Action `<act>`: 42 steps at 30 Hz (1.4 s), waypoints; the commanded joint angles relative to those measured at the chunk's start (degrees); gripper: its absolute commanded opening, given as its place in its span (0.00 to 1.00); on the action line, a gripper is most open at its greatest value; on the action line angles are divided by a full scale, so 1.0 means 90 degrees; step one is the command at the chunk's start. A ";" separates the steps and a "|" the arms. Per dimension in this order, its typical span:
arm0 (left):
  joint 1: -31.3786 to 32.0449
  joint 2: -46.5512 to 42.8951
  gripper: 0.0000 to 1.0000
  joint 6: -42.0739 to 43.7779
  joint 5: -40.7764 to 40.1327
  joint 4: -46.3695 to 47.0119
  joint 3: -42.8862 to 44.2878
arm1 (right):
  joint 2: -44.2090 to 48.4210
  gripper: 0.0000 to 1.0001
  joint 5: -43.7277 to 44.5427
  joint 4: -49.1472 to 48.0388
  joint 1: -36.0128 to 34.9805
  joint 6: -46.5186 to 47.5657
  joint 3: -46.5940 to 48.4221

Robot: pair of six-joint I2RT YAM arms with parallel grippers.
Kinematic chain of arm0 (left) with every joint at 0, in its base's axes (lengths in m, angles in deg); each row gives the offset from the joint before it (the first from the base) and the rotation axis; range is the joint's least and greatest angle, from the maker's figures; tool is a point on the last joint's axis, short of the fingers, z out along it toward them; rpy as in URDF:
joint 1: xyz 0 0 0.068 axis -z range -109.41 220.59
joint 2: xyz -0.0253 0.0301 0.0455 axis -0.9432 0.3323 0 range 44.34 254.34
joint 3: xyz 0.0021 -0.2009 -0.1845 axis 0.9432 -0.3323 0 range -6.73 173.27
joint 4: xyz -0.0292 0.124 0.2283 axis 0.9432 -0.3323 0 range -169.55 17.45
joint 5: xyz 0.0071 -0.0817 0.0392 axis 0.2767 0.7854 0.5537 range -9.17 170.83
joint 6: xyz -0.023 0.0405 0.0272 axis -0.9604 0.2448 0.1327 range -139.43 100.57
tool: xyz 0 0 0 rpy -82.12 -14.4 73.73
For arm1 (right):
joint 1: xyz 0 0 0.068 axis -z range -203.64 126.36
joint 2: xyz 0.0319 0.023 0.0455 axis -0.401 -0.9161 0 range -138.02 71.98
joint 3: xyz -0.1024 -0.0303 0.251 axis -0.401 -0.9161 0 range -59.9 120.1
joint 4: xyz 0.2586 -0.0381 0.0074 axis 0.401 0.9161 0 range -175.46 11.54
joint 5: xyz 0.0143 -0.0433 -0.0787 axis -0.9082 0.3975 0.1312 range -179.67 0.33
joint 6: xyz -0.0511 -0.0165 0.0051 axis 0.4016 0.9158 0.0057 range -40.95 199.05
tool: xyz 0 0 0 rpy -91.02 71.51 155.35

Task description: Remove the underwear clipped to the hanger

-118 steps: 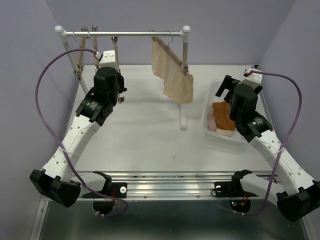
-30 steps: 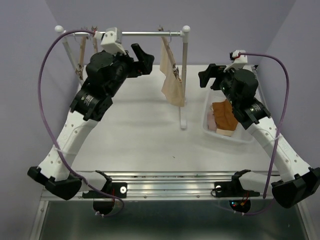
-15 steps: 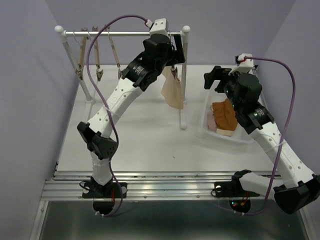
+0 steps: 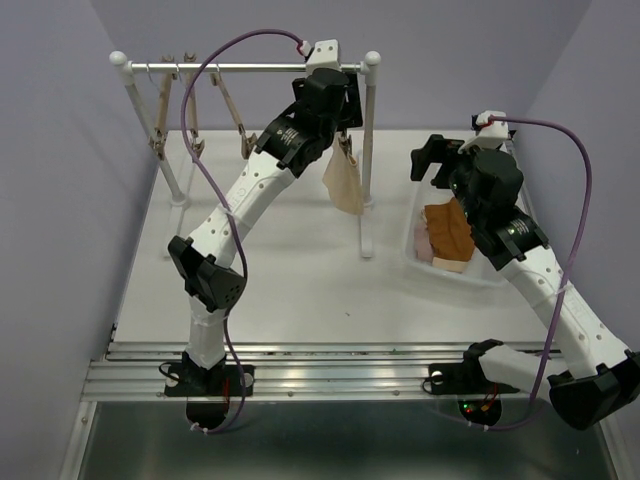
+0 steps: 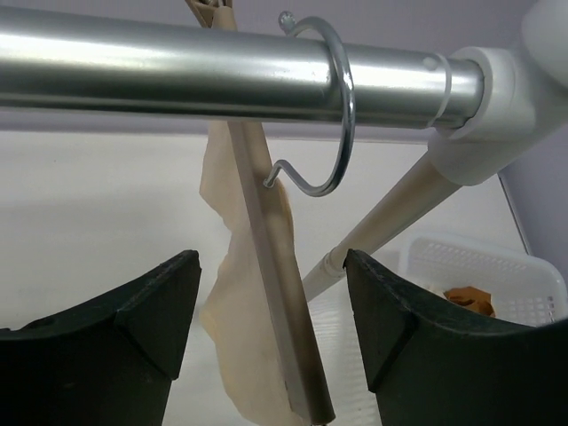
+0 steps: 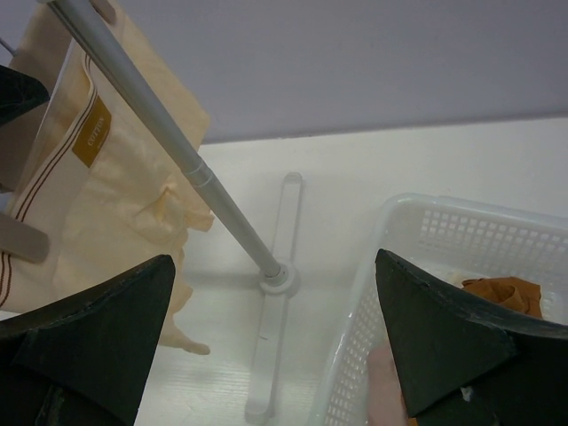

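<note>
Beige underwear (image 4: 345, 185) is hanging clipped to a wooden hanger (image 5: 280, 302) on the rail (image 4: 255, 68), upper centre of the top view, just left of the rack's right post (image 4: 368, 150). Fabric is dangling clear of the table (image 4: 290, 270). Rust-brown underwear (image 4: 447, 228) and pink underwear (image 4: 424, 246) are lying in the white basket (image 4: 412, 250), centre right, touching each other.

Left hand (image 4: 338, 100) is reaching up at the rail, right by the hanger's hook (image 5: 330, 106). In its wrist view the fingers (image 5: 133, 311) are standing apart w/ the hanger bar btwn them, not touching it: released, gripping nothing.

Right hand (image 4: 430, 160) is hovering above the basket's far end, pointing toward the rack. Its fingers (image 6: 98, 328) are spread wide, holding nothing; post, beige cloth and basket corner are showing btwn them.

Three other hangers (image 4: 192, 125) are hanging at the rail's left end, upper left, well apart from the beige one.
</note>
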 commanded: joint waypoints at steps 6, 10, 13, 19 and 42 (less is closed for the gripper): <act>-0.0241 0.0323 0.64 0.0302 0.0170 0.0005 0.0561 | 0.0255 1.00 0.0290 -0.0113 0.0022 0.0111 -0.0024; -0.0251 0.0324 0.47 0.0322 0.0111 0.0034 0.0571 | 0.0255 1.00 0.0300 -0.0122 0.0022 0.0120 -0.0054; -0.0251 0.0217 0.24 0.0331 0.0043 -0.0014 0.0551 | 0.0255 1.00 0.0290 -0.0142 0.0022 0.0130 -0.0063; -0.0241 -0.0350 0.00 0.0565 -0.0318 0.0356 -0.0024 | 0.0333 1.00 0.0231 -0.0269 0.0022 0.0140 -0.0190; 0.0091 -0.1296 0.00 0.1620 -0.0904 0.0845 -0.0923 | 0.0313 1.00 -0.0247 -0.0366 0.0022 0.0140 -0.0269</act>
